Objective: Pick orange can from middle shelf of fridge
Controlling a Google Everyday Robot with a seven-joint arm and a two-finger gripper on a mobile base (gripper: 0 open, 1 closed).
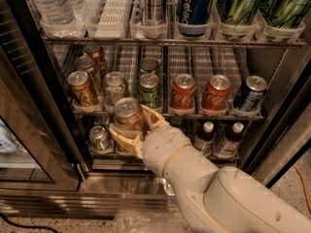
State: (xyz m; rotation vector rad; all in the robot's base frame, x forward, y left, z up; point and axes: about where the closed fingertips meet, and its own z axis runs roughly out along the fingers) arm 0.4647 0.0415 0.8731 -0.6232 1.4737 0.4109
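Note:
My gripper [131,130] is shut on an orange can [127,114], coppery with a silver lid, and holds it upright just in front of the middle shelf [214,114] of the fridge [34,86], out past the shelf's front stops. Its pale fingers [121,137] wrap the can's lower body. Three more orange cans [81,87] stand in a lane at the shelf's left end.
On the middle shelf stand a pale can [115,86], two green-and-white cans [148,89], two red Coca-Cola cans [182,93] and a blue can [250,94]. Big bottles and tall cans [193,6] fill the rack above. Small brown bottles [229,139] and a silver can [99,137] sit below. The steel sill [112,183] lies beneath.

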